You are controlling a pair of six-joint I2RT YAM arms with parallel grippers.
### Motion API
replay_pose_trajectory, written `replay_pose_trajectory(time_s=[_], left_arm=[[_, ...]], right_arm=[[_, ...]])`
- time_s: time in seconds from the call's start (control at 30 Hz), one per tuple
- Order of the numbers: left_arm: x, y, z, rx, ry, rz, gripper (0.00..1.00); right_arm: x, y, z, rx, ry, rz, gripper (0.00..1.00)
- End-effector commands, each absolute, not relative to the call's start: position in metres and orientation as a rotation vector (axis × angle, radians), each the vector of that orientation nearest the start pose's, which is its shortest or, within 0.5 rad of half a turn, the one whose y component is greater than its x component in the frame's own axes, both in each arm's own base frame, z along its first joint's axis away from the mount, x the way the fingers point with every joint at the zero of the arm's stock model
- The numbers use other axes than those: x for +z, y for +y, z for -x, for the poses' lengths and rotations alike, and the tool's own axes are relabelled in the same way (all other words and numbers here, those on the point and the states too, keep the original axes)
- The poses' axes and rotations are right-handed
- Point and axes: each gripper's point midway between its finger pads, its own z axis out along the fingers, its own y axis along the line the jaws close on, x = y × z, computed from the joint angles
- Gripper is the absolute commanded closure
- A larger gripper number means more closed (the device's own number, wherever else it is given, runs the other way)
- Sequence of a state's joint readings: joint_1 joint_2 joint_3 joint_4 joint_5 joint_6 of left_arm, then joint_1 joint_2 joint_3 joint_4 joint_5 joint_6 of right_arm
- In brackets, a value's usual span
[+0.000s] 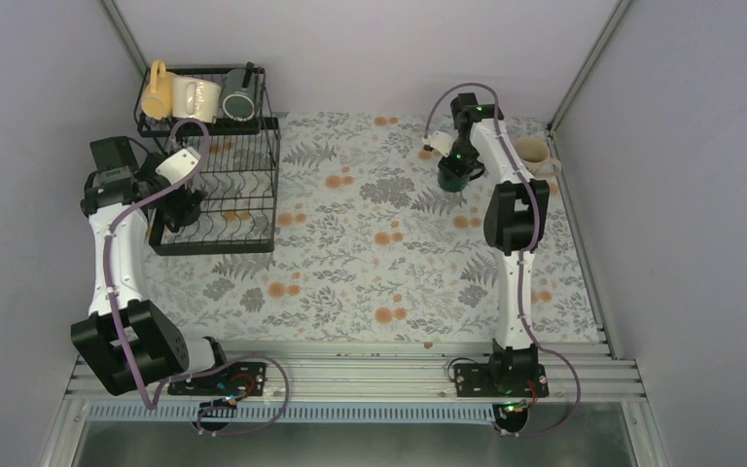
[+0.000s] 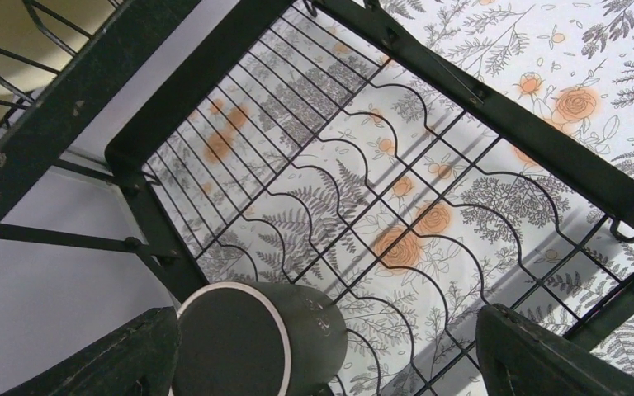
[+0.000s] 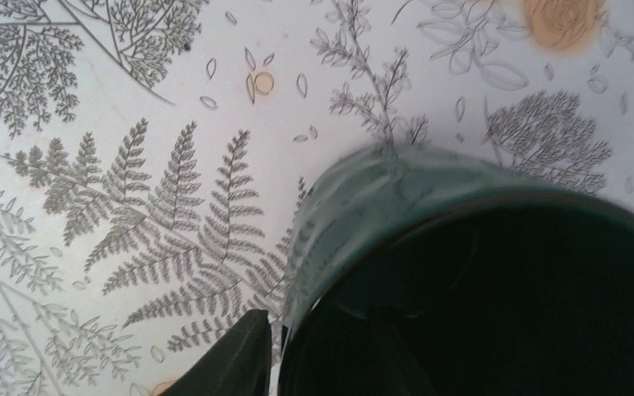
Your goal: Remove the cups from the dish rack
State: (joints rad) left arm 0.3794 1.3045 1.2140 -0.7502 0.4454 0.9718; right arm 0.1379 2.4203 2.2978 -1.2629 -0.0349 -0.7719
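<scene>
- We see the rack [image 1: 216,247] at the far left of the flowered tabletop [image 1: 370,263], with its smaller upper shelf [image 1: 261,97] at the far end.
- On that shelf three mugs lie side by side: the yellow mug [image 1: 156,89] at the left, the cream mug [image 1: 196,97] in the middle and the grey mug [image 1: 238,94] at the right. They sit close together, and we cannot tell whether they touch.
- The left end effector [image 1: 183,206] reaches down into the left side of the rack's lower tray.
- From the left wrist we see it spread wide. The black mug [image 2: 248,342] sits on the wire tray between its fingers, close against the finger on the left of that view. A broad gap separates it from the other finger.
- The black mug has a pale ring on its base, which is turned towards the wrist camera.
- The right end effector [image 1: 452,180] hangs at the far right of the tabletop, opening around the green mug's wall.
- From the right wrist we look into the green mug's dark mouth, with one finger [image 3: 231,363] just outside its wall. The other finger is hidden.
- We cannot tell whether the green mug touches the tabletop or hangs just above it.
- The beige mug [image 1: 533,151] stands on the tabletop at the far right edge, just beyond the right arm and apart from the green mug.
</scene>
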Motion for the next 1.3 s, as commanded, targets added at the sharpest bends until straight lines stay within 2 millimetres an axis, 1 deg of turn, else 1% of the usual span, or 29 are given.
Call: replay_pose_trajectory(time_s=[0.0, 0.1, 0.23, 0.3, 0.4, 0.43, 0.57, 0.63, 0.73, 0.83, 0.93, 1.07, 1.13, 1.2, 1.27], left_arm=[[0.239, 0.062, -0.35, 0.153, 2.139, -0.841, 0.11], [0.238, 0.072, -0.348, 0.189, 2.176, -0.782, 0.1], [0.233, 0.082, -0.339, 0.2, 2.243, -0.681, 0.11], [0.228, 0.085, -0.333, 0.209, 2.274, -0.634, 0.1], [0.214, 0.093, -0.325, 0.218, 2.36, -0.536, 0.1], [0.208, 0.096, -0.322, 0.218, 2.394, -0.494, 0.11], [0.191, 0.11, -0.312, 0.203, 2.475, -0.319, 0.11], [0.182, 0.117, -0.308, 0.223, 2.502, -0.243, 0.11], [0.168, 0.128, -0.305, 0.237, 2.534, -0.139, 0.11], [0.151, 0.131, -0.303, 0.163, 2.566, -0.068, 0.12], [0.137, 0.135, -0.306, 0.121, 2.577, -0.024, 0.15], [0.124, 0.141, -0.314, 0.072, 2.57, 0.0, 0.24], [0.117, 0.139, -0.318, 0.006, 2.571, 0.001, 0.28], [0.113, 0.14, -0.323, -0.015, 2.562, -0.005, 0.29], [0.114, 0.141, -0.329, -0.005, 2.532, -0.011, 0.29]], right_arm=[[0.097, 0.079, -0.534, -0.142, 2.554, 1.247, 0.61], [0.122, 0.078, -0.546, -0.2, 2.487, 1.194, 0.52], [0.162, 0.08, -0.549, -0.238, 2.412, 1.121, 0.46], [0.185, 0.083, -0.545, -0.253, 2.368, 1.087, 0.41], [0.212, 0.089, -0.537, -0.3, 2.323, 1.039, 0.37], [0.219, 0.095, -0.534, -0.303, 2.31, 1.037, 0.36], [0.247, 0.107, -0.523, -0.313, 2.27, 0.995, 0.34], [0.257, 0.113, -0.518, -0.318, 2.255, 0.989, 0.33], [0.262, 0.121, -0.513, -0.305, 2.254, 0.989, 0.33], [0.262, 0.126, -0.509, -0.297, 2.266, 0.994, 0.33], [0.264, 0.13, -0.509, -0.293, 2.262, 0.998, 0.34], [0.266, 0.138, -0.504, -0.264, 2.252, 1.018, 0.34], [0.267, 0.139, -0.504, -0.26, 2.248, 1.021, 0.35], [0.27, 0.141, -0.503, -0.247, 2.239, 1.025, 0.35], [0.272, 0.145, -0.502, -0.229, 2.229, 1.031, 0.35]])
